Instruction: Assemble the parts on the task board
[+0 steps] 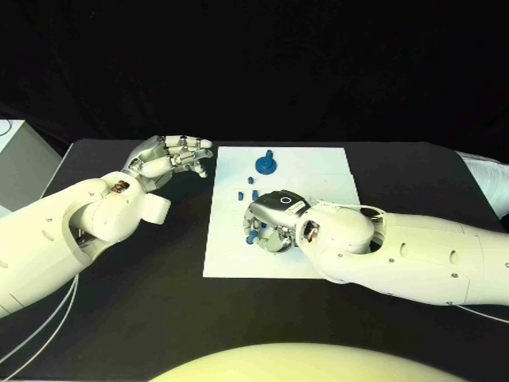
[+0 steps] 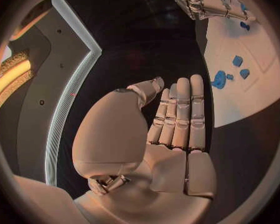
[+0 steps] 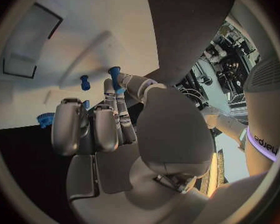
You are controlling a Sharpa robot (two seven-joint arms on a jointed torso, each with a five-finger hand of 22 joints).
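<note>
Now the board lies flat in the middle of the black counter; the right hand is low over its near-left part, palm down, fingers curled in over a small cluster of blue parts; in the right wrist view a blue peg stands upright at the tips of the fingers, seemingly pinched between the thumb and a finger, though the exact contact is hard to make out; just beside it another small blue part stands on the board, and a toothed blue piece shows past the curled fingers.

Farther along the board, near its far edge, a round blue gear rests with a short stem rising from it; between the gear and the right hand a few tiny blue pieces lie in a loose line on the white surface.

Off the board's far-left corner the left hand hovers above the counter, apart from the board; its fingers lie nearly straight and side by side, thumb out to one side, nothing in them; the left wrist view also shows the gear and three smaller blue parts on the board beyond those fingers.
</note>
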